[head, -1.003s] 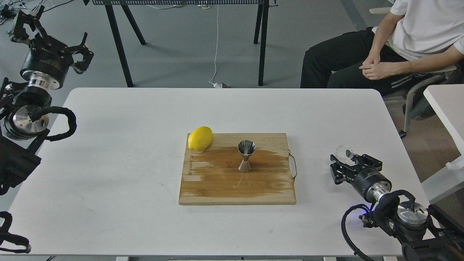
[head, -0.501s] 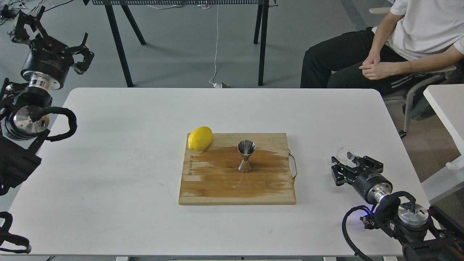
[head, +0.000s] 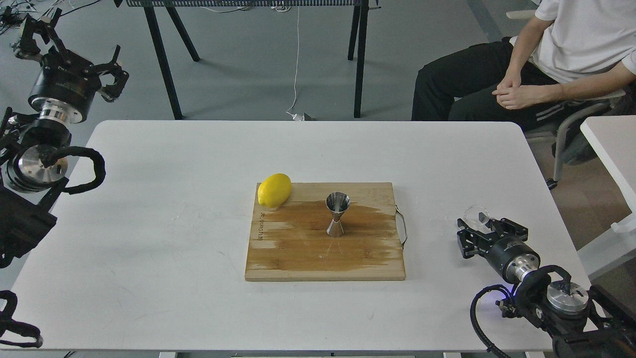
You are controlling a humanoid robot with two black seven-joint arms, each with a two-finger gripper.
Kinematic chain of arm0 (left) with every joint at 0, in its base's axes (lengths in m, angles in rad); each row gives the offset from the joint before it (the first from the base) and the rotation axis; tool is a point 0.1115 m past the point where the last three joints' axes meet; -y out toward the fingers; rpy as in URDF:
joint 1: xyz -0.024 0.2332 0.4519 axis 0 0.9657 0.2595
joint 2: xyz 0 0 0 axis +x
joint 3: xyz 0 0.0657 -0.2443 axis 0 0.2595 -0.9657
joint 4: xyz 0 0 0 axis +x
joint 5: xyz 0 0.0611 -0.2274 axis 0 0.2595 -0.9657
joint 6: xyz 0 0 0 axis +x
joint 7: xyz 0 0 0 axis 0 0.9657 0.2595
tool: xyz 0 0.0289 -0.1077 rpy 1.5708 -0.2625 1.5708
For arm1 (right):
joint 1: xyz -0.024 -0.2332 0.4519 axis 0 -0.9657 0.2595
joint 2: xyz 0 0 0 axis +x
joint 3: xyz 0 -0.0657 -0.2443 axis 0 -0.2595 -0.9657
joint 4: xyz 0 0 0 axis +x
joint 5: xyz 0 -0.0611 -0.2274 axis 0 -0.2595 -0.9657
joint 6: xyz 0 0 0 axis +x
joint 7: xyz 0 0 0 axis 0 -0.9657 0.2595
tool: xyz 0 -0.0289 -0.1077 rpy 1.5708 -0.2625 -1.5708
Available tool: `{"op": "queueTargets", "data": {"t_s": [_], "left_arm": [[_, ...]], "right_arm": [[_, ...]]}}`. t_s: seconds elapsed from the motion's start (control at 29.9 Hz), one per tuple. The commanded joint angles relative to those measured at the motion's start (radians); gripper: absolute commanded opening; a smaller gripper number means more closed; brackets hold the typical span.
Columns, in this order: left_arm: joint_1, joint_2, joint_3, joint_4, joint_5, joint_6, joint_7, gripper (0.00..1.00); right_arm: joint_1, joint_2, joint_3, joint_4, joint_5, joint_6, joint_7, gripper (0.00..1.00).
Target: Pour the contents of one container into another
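The left gripper (head: pixel 74 49) is raised high at the far left, fingers spread apart. The right gripper (head: pixel 484 228) sits low at the right, fingers parted, pointing forward.

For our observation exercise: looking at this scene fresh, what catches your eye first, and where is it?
The bright yellow lemon on the far left corner of the wooden cutting board stands out first. At the board's centre stands a shiny steel jigger on a dark wet patch. Near the table's right edge, the right gripper is at a small clear glass cup.
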Motion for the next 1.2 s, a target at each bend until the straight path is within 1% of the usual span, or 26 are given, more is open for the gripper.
{"op": "queueTargets", "data": {"t_s": [0.0,0.03,0.1,0.17,0.23,0.33,0.5,0.77,0.84,0.87,0.94,0.97,1.04,1.07,1.1,1.17], "left_arm": [[-0.002,0.003,0.000,0.000,0.000,-0.002,0.000,1.00],[0.000,0.003,0.000,0.000,0.000,-0.002,0.000,1.00],[-0.002,0.003,0.000,0.000,0.000,0.000,0.000,1.00],[-0.002,0.001,0.000,0.000,0.000,0.000,0.000,1.00],[-0.002,0.001,0.000,0.000,0.000,0.000,0.000,1.00],[0.000,0.001,0.000,0.000,0.000,0.000,0.000,1.00],[-0.002,0.003,0.000,0.000,0.000,-0.002,0.000,1.00],[-0.002,0.004,0.000,0.000,0.000,-0.002,0.000,1.00],[0.000,0.004,0.000,0.000,0.000,-0.002,0.000,1.00],[-0.002,0.004,0.000,0.000,0.000,-0.002,0.000,1.00],[-0.002,0.006,0.000,0.000,0.000,-0.002,0.000,1.00],[-0.002,0.006,0.000,0.000,0.000,-0.002,0.000,1.00],[-0.002,0.008,0.000,0.000,0.000,-0.002,0.000,1.00],[-0.002,0.008,0.000,0.000,0.000,-0.002,0.000,1.00],[-0.002,0.008,0.000,0.000,0.000,-0.002,0.000,1.00],[0.000,0.009,0.000,0.000,0.000,-0.003,0.000,1.00]], "right_arm": [[0.003,0.004,-0.001,-0.011,0.000,0.000,0.000,0.54],[0.003,0.004,-0.001,-0.011,0.000,0.000,0.001,0.58],[0.003,0.004,0.001,-0.011,0.000,0.000,0.001,0.70],[0.003,0.004,-0.001,-0.011,0.000,0.000,0.003,0.78],[0.004,0.002,0.001,-0.011,0.000,0.000,0.004,0.94],[0.004,0.001,0.001,-0.011,0.000,0.010,0.007,0.95],[0.001,0.004,0.007,-0.030,-0.001,0.092,0.020,0.96],[0.003,0.005,0.009,-0.037,-0.001,0.096,0.023,0.96],[0.003,0.005,0.009,-0.037,-0.001,0.098,0.023,0.92],[0.003,0.005,0.009,-0.037,-0.001,0.099,0.023,0.88],[0.003,0.005,0.010,-0.035,-0.001,0.101,0.021,0.70],[0.003,0.005,0.010,-0.034,0.000,0.103,0.020,0.63],[0.003,0.005,0.015,-0.032,0.000,0.112,0.018,0.42],[0.003,0.005,0.015,-0.032,0.000,0.118,0.017,0.35],[0.003,0.007,0.015,-0.032,0.000,0.122,0.015,0.33],[0.001,0.010,0.015,-0.031,0.000,0.122,0.015,0.34]]}}
